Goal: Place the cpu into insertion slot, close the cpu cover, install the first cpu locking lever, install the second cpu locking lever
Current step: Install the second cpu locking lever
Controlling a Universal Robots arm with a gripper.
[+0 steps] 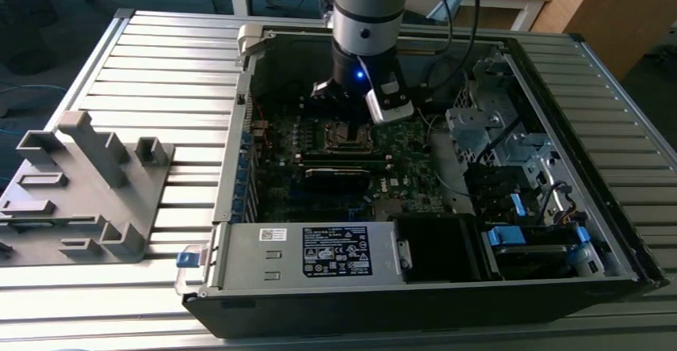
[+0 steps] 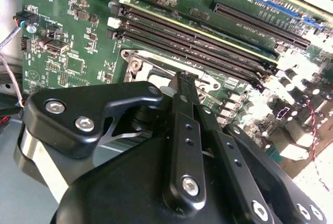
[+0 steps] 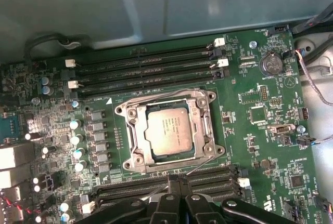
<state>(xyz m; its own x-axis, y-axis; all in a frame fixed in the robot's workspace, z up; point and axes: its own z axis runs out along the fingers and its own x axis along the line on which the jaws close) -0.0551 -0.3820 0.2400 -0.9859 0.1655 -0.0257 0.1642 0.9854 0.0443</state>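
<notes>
Hovering just above motherboard (image 3: 250, 130) inside open computer case (image 1: 592, 232): gripper (image 3: 174, 182), fingers pressed together, holding nothing. Lying seated in insertion slot (image 3: 200, 107) (cpu cover (image 3: 132, 125) framing it): cpu (image 3: 169, 130).

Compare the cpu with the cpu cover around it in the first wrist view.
The cpu is a solid square plate with print on its face; the cpu cover is an open frame with a square window. The cpu is smaller and sits inside that window; the cpu cover lies flat around it. Both are dull silver metal and lie level on the green board.
</notes>
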